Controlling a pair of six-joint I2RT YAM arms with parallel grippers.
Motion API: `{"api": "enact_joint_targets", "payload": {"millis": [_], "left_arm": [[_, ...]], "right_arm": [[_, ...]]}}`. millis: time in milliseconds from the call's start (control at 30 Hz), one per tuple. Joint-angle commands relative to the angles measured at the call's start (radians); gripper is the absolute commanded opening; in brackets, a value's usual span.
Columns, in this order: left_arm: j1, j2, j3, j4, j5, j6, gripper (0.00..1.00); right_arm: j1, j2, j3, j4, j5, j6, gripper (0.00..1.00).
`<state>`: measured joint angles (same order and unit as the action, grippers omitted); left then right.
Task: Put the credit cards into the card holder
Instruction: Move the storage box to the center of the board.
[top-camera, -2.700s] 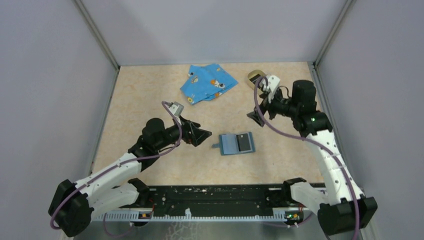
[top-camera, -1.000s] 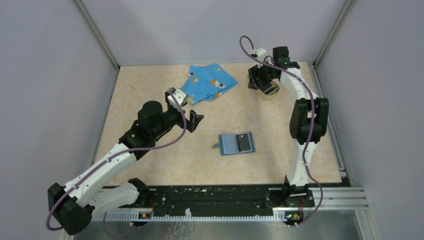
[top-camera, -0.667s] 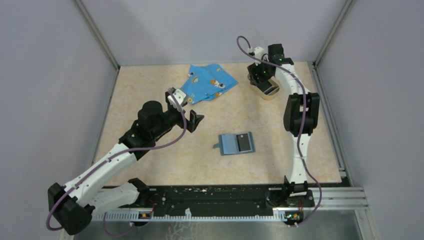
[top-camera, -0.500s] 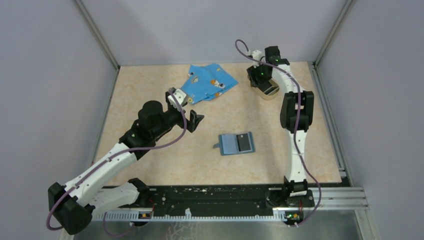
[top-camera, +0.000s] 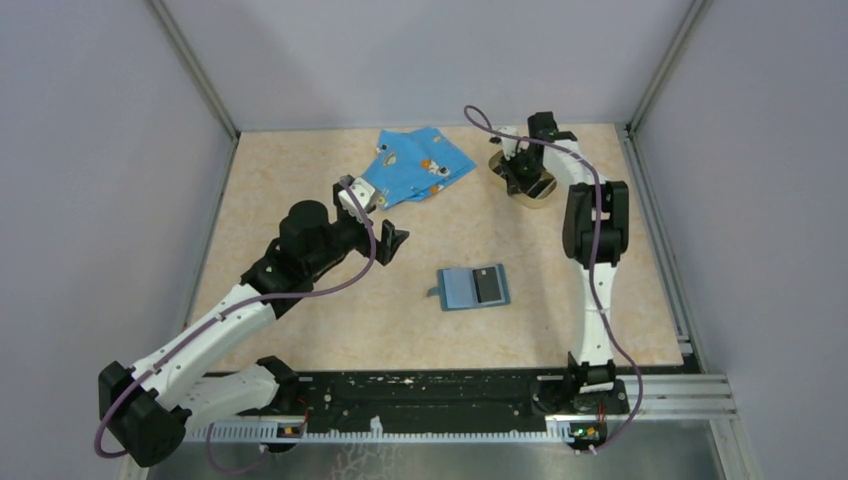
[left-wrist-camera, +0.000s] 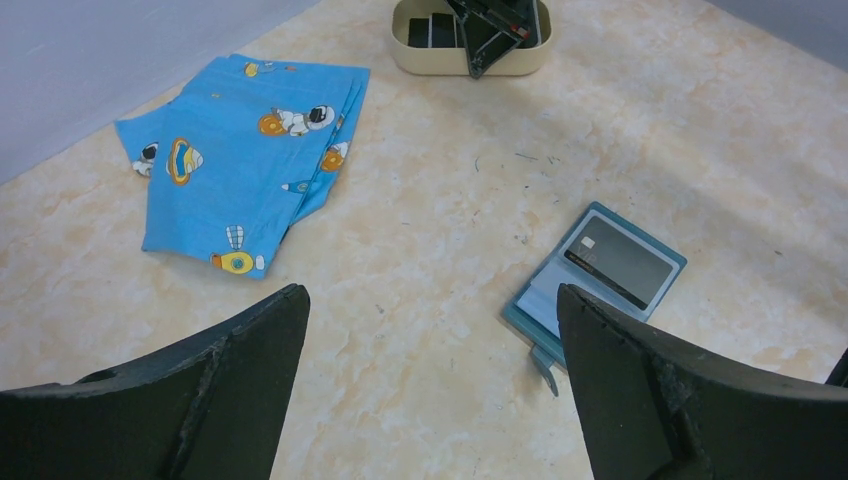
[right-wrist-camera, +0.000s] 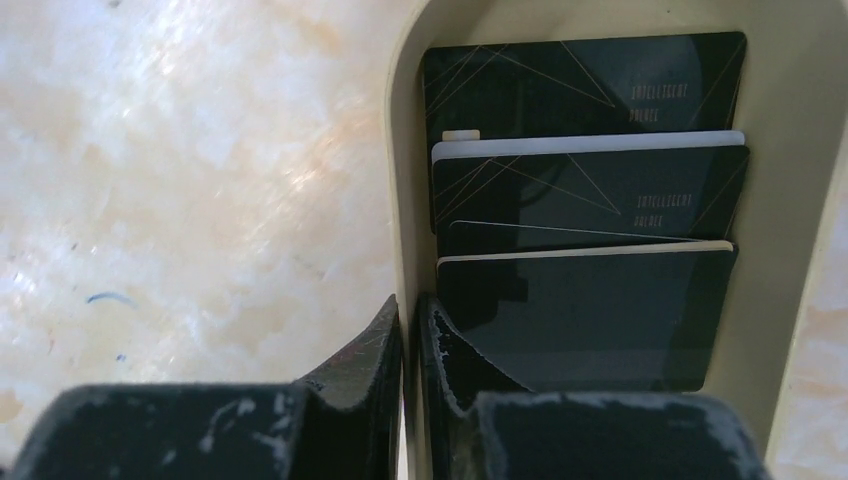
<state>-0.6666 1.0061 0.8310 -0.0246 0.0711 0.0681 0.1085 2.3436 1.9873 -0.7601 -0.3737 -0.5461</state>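
Nearest the arm bases, the card holder (top-camera: 462, 290) lay opened flat on the table (top-camera: 300, 180), one black card (top-camera: 489, 284) already resting on its right-hand leaf. Just beyond and to its left, the left gripper (top-camera: 395, 243) hung above the table with its jaws spread wide and nothing between them. Farther back lay the blue printed cloth (top-camera: 415, 165), apart from everything else.

At the far right, the remaining credit cards (right-wrist-camera: 585, 190) sat overlapped in the tan tray (right-wrist-camera: 404, 180), three black faces showing in the right wrist view. The right gripper (right-wrist-camera: 408, 310) was down at the tray's left wall, its fingers drawn together to a narrow slit, apparently one to either side of that wall. No card was held.

By my judgement these cards would be light, stiff and slick, hard to lift flat off a stack. The nearest one, lying uppermost, offers the likeliest hold: its short edge by the wall, pinched top and bottom once a fingertip has got under it. A loose pinch could let it slide out.
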Motion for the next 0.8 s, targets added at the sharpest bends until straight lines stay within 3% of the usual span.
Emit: {"api": "enact_joint_targets", "payload": {"millis": [0, 467, 667, 767], "left_arm": [[0.004, -0.01, -0.001, -0.001, -0.014, 0.016, 0.99], [0.004, -0.021, -0.001, 0.0, -0.016, 0.017, 0.99], [0.004, -0.03, -0.002, -0.001, -0.02, 0.019, 0.99], [0.004, -0.034, -0.002, 0.002, -0.024, 0.019, 0.99]], "right_arm": [[0.009, -0.136, -0.11, -0.04, -0.086, -0.089, 0.07], [0.02, -0.423, -0.515, -0.092, -0.158, -0.4, 0.07], [0.022, -0.463, -0.556, -0.085, -0.127, -0.406, 0.1], [0.022, -0.473, -0.54, -0.096, -0.141, -0.385, 0.17]]}}
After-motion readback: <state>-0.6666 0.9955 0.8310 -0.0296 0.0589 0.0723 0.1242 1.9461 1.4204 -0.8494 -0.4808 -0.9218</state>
